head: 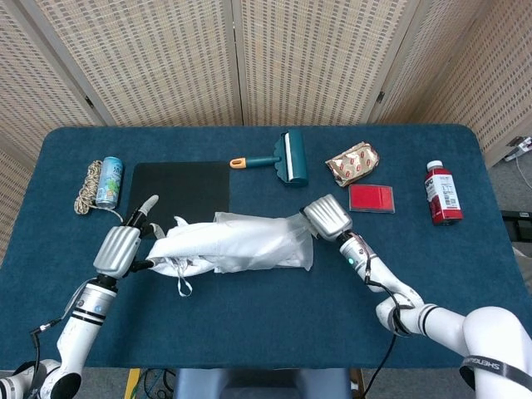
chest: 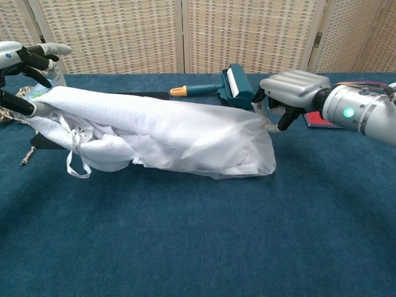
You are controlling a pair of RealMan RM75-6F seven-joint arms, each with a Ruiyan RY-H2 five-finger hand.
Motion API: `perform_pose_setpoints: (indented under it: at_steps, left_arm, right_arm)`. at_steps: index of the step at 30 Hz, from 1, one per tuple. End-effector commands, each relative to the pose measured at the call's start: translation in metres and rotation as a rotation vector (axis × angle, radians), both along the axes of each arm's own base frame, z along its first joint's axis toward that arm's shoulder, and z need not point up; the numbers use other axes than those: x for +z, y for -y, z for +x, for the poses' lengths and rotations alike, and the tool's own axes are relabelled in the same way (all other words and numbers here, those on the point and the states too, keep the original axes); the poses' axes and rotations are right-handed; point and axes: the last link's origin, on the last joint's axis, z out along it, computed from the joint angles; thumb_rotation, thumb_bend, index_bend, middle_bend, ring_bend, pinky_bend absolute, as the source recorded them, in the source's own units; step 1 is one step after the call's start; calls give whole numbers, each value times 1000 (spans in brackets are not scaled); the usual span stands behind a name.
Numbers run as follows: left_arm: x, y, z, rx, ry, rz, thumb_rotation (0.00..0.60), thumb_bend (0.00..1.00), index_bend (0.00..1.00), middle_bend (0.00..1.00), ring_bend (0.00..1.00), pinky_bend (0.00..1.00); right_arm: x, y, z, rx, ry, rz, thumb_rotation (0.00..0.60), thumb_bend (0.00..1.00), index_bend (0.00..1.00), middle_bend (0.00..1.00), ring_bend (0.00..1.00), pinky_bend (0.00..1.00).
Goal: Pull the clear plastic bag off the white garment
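Note:
A white garment point(head: 195, 241) point(chest: 99, 133) with a dangling cord lies across the table's middle, its right part still inside a clear plastic bag point(head: 278, 241) point(chest: 229, 145). My left hand point(head: 123, 245) point(chest: 21, 65) pinches the garment's left end and lifts it slightly. My right hand point(head: 327, 218) point(chest: 294, 93) grips the bag's closed right end, fingers curled over the plastic. The two hands are far apart, with the bundle stretched between them.
A black mat point(head: 179, 187) lies behind the garment. A teal lint roller point(head: 287, 156) sits at the back centre. A can point(head: 108, 181) and a rope coil point(head: 86, 187) lie at the far left. A snack packet point(head: 352, 162), red wallet point(head: 371, 199) and red bottle point(head: 443, 193) sit at the right.

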Motion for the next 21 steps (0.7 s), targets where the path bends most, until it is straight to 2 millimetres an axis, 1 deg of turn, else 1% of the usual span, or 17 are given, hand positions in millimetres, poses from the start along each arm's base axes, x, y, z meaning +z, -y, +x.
perform_pose_setpoints:
  at_steps: [1, 7, 11, 16, 21]
  left_arm:
    - [1, 0, -1, 2, 1, 3, 600, 528, 745, 14, 0, 211]
    - [4, -1, 0, 0, -2, 11, 600, 527, 745, 15, 0, 211]
    - [5, -2, -1, 4, -6, 14, 600, 528, 745, 15, 0, 212]
    - [6, -2, -3, 10, -14, 15, 600, 527, 745, 15, 0, 212]
    - [9, -1, -6, 23, -16, 21, 600, 527, 745, 15, 0, 212]
  right_arm:
    - [12, -7, -13, -21, 5, -18, 600, 365, 645, 1000, 1000, 1000]
    - [37, -21, -40, -69, 0, -54, 600, 366, 645, 1000, 1000, 1000]
    - [48, -27, -56, -104, -8, -71, 600, 367, 645, 1000, 1000, 1000]
    - [55, -34, -71, -137, -13, -80, 600, 366, 644, 1000, 1000, 1000]
    - [59, -38, -81, -157, -6, -92, 600, 366, 644, 1000, 1000, 1000]
